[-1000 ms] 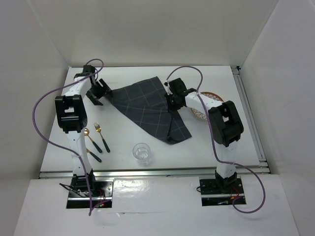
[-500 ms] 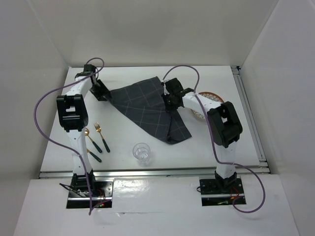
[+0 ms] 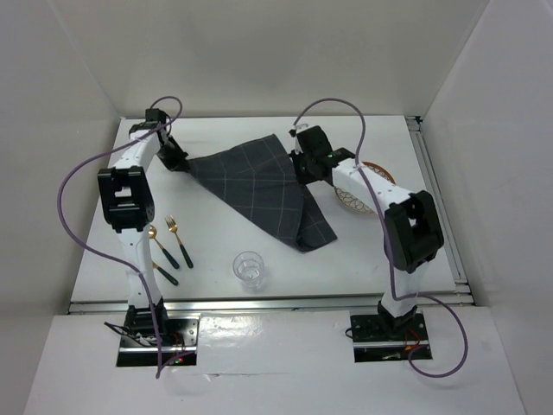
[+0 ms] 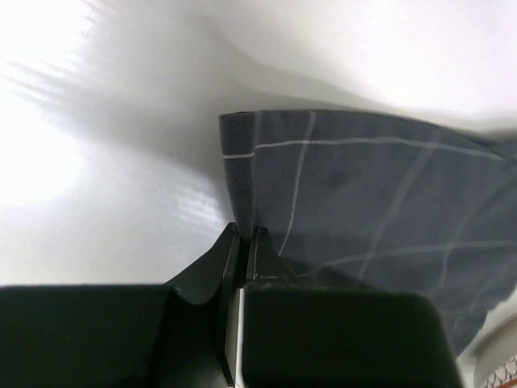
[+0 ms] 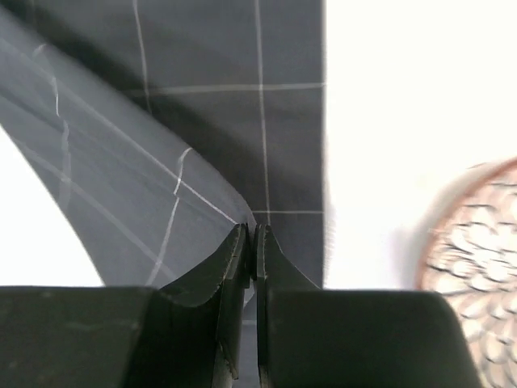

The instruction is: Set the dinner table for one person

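Plate [image 5: 477,242] blurred, cut off at right edge, cloth [image 5: 242,121] cropped

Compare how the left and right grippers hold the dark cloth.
The left gripper pinches the cloth at its left corner; the right gripper pinches it near its right edge. The right gripper sits beside the patterned plate; the left gripper is far from it, over bare table. Both have their fingers shut on the cloth.
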You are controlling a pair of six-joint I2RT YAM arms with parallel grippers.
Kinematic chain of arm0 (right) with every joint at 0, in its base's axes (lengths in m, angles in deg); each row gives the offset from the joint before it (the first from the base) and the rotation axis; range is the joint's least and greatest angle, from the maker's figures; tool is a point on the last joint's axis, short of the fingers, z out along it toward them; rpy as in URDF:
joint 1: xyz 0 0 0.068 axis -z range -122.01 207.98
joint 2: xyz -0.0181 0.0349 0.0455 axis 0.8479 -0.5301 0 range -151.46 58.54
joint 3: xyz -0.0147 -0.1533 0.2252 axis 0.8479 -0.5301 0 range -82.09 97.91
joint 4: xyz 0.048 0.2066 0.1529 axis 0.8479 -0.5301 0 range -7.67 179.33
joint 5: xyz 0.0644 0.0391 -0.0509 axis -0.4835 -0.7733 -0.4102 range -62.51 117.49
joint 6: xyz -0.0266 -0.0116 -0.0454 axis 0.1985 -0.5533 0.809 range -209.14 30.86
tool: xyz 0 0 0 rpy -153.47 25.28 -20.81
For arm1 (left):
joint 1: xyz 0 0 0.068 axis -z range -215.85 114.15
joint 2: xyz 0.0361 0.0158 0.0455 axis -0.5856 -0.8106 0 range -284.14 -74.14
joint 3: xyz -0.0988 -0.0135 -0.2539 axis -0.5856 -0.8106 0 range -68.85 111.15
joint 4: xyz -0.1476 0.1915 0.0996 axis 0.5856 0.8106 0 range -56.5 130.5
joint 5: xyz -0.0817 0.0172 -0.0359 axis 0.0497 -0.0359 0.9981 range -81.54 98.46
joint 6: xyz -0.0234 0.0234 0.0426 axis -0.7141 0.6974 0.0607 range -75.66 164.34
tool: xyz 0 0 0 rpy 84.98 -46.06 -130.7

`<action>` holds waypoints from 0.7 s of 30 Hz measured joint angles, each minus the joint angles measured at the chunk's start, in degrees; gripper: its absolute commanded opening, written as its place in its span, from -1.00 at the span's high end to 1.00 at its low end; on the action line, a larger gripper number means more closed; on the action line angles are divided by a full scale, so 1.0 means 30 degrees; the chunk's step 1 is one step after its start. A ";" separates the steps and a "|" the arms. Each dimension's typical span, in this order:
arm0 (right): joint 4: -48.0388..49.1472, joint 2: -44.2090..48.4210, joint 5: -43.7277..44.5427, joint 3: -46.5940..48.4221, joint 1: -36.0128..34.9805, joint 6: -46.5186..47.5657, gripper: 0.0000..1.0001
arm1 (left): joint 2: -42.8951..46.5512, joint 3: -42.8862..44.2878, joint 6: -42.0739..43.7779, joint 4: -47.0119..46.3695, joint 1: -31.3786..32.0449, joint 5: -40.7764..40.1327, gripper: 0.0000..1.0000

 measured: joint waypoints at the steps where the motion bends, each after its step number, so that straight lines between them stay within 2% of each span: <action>1: -0.0015 0.0452 0.0197 0.0000 0.0000 0.0000 1.00 | 0.0262 0.0000 0.0138 0.0189 -0.0007 0.0000 1.00; 5: -0.0117 0.2594 0.1049 0.0554 0.0000 0.0007 1.00 | 0.2441 0.0000 0.0510 0.0845 0.0000 0.0015 1.00; 11: -0.0539 0.5872 0.2142 0.1807 -0.0080 0.0175 1.00 | 0.7927 0.0219 0.0911 0.1209 0.0022 0.0007 1.00; 16: -0.1086 0.8648 0.2251 0.2157 -0.0357 0.0153 1.00 | 1.1970 0.1792 0.0918 0.2157 0.0087 0.0029 1.00; 21: -0.1785 1.1213 0.2222 0.2586 -0.0845 0.0073 1.00 | 1.5912 0.1887 0.0984 0.3381 0.0138 0.0029 1.00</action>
